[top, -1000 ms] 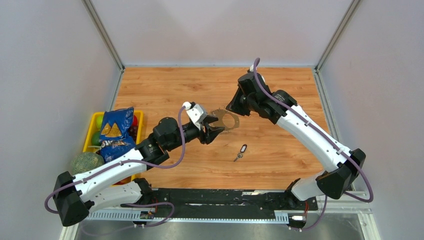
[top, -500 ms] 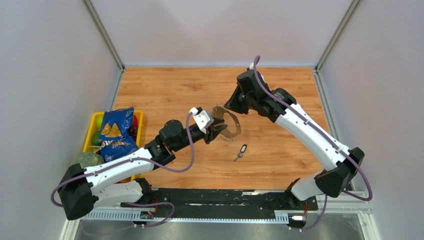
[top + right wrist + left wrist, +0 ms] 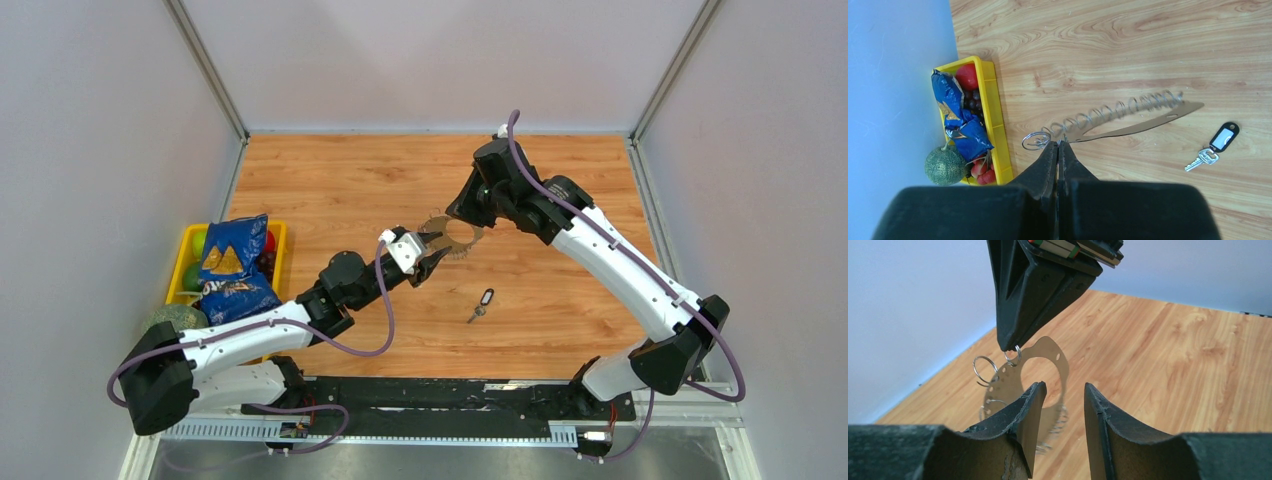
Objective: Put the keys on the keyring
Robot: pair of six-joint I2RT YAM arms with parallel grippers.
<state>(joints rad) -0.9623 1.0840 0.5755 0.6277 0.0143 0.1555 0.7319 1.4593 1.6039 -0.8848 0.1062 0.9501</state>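
The keyring (image 3: 466,240) is a flat tan metal hoop with small wire rings along its rim. It hangs above the table, and my right gripper (image 3: 458,220) is shut on its rim. In the right wrist view the shut jaws (image 3: 1058,143) pinch the keyring (image 3: 1128,131) edge-on. The left wrist view shows the keyring (image 3: 1050,347) just beyond my open left gripper (image 3: 1063,388), with nothing between the fingers. My left gripper (image 3: 432,256) sits at the hoop's lower left. One of the keys (image 3: 481,303), silver with a black tag, lies on the wood (image 3: 1215,145).
A yellow bin (image 3: 190,250) at the left edge holds a blue snack bag (image 3: 232,265) and fruit. A green melon (image 3: 165,320) lies by its near end. Grey walls close in the table on three sides.
The hoop swung down and tilted, then rose back a little toward the right gripper. My left gripper stayed about where it was, and its jaws narrowed.
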